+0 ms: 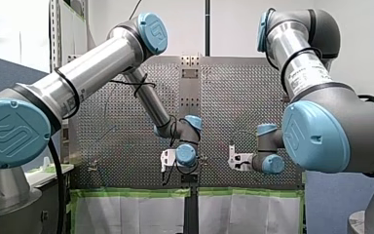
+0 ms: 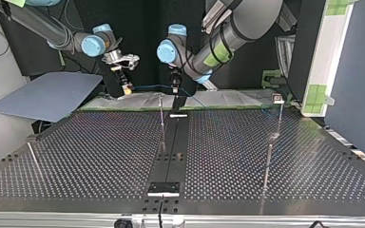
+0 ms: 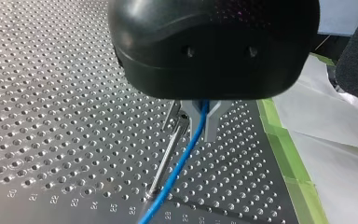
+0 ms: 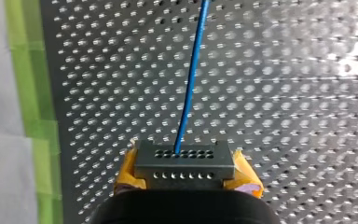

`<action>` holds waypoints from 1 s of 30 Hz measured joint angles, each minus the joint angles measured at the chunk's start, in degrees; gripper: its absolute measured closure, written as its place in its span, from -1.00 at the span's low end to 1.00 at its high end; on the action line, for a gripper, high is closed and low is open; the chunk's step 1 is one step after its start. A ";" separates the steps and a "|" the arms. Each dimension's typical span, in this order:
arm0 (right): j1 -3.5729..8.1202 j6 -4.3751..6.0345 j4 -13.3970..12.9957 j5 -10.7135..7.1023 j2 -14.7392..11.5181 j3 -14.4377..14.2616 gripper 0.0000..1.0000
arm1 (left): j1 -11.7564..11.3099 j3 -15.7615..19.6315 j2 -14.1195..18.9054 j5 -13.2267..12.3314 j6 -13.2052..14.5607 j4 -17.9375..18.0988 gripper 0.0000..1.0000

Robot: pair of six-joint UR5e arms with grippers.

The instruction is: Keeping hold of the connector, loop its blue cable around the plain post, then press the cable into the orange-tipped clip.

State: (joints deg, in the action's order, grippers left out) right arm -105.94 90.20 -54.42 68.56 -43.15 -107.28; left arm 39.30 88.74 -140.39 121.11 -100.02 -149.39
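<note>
**Right arm.** Jaws of my right gripper pinching the connector, with one yellow pad pressed against each short side. Connector a dark block with two rows of small holes, held above the perforated table and close to the green tape on the table's far edge (far as the top view has it).

**Cable.** Blue cable leaving the connector's hole-lined face and running straight ahead of the gripper, clear of the table. In the top view, strung almost level from my right gripper at the left to my left gripper near the middle.

**Left arm.** Jaws of my left gripper drawn close together on the blue cable, which is threaded between the metal fingers and slopes down from them toward the table.

**Post.** Plain post upright on the table, just beside the metal fingers. Cable passing close by its foot; contact between the two not discernible.
</note>
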 joint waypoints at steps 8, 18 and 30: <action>0.50 0.17 -0.59 0.56 2.47 1.49 1.00 | 0.04 -0.88 -2.41 -0.48 -0.77 0.20 0.97; 1.26 0.63 -0.66 0.49 2.71 3.10 1.00 | -0.04 -2.56 -3.44 0.32 -1.64 1.85 0.97; 1.55 -0.01 -1.23 0.59 5.44 4.48 1.00 | -0.68 -4.26 -3.51 -1.10 -1.67 1.66 0.97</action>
State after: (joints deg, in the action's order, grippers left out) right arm -104.39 90.19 -55.65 69.15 -37.72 -102.80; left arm 38.63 84.48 -143.90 120.01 -101.69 -147.72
